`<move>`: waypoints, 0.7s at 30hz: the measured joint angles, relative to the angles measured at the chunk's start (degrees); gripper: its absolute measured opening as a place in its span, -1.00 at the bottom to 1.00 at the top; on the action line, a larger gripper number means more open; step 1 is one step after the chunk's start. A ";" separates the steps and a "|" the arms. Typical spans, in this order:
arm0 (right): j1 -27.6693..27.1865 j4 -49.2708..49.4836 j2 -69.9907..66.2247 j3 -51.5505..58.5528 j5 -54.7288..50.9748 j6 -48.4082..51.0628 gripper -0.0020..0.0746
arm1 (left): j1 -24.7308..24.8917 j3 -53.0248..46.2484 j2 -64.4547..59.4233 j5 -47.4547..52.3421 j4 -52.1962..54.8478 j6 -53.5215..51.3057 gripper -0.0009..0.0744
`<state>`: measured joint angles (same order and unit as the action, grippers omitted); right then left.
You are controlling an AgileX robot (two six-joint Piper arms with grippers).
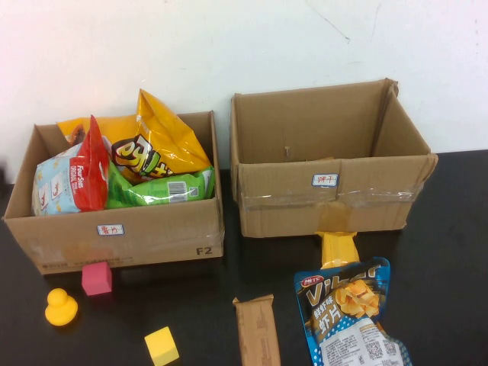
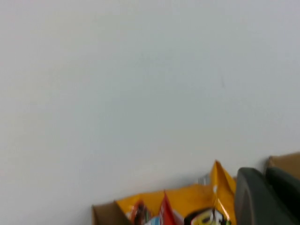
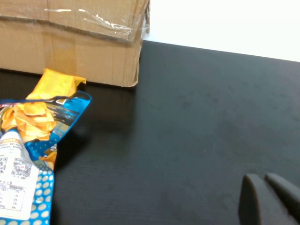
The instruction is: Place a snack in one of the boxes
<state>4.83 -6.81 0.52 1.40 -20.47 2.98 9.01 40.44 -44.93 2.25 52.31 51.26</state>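
Observation:
The left cardboard box [image 1: 114, 236] holds several snack bags, among them a yellow one [image 1: 164, 145]. The right cardboard box [image 1: 328, 200] stands empty. On the black table in front of it lie a blue chips bag [image 1: 347, 313], a yellow packet [image 1: 338, 248] partly under it, and a brown wrapped bar [image 1: 257, 332]. Neither arm shows in the high view. My left gripper [image 2: 265, 171] is shut and empty, raised, facing the wall above the left box. My right gripper [image 3: 262, 177] is shut and empty, low over bare table to the right of the blue bag [image 3: 28, 136].
A red cube [image 1: 97, 277], a yellow duck [image 1: 60, 306] and a yellow cube [image 1: 162, 345] lie in front of the left box. A white wall stands behind both boxes. The right box's corner [image 3: 131, 56] is near the yellow packet [image 3: 56, 83].

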 joint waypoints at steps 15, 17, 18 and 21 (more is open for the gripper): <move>0.00 0.00 0.00 0.00 0.00 0.09 -0.95 | 0.00 -22.46 21.39 3.06 -4.38 3.02 -0.98; 0.00 0.00 0.00 0.00 0.00 0.09 -0.95 | 0.00 -23.44 21.48 2.95 -4.38 3.02 -0.98; 0.00 0.00 0.00 0.00 0.00 0.09 -0.95 | 0.00 -23.74 21.48 2.83 -4.38 3.02 -0.98; 0.00 0.00 0.00 0.00 0.00 0.09 -0.95 | 0.00 -24.47 21.48 2.83 -4.38 3.24 -0.98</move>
<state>4.83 -6.81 0.52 1.40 -20.47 3.07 9.01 15.98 -23.45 5.07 47.93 54.50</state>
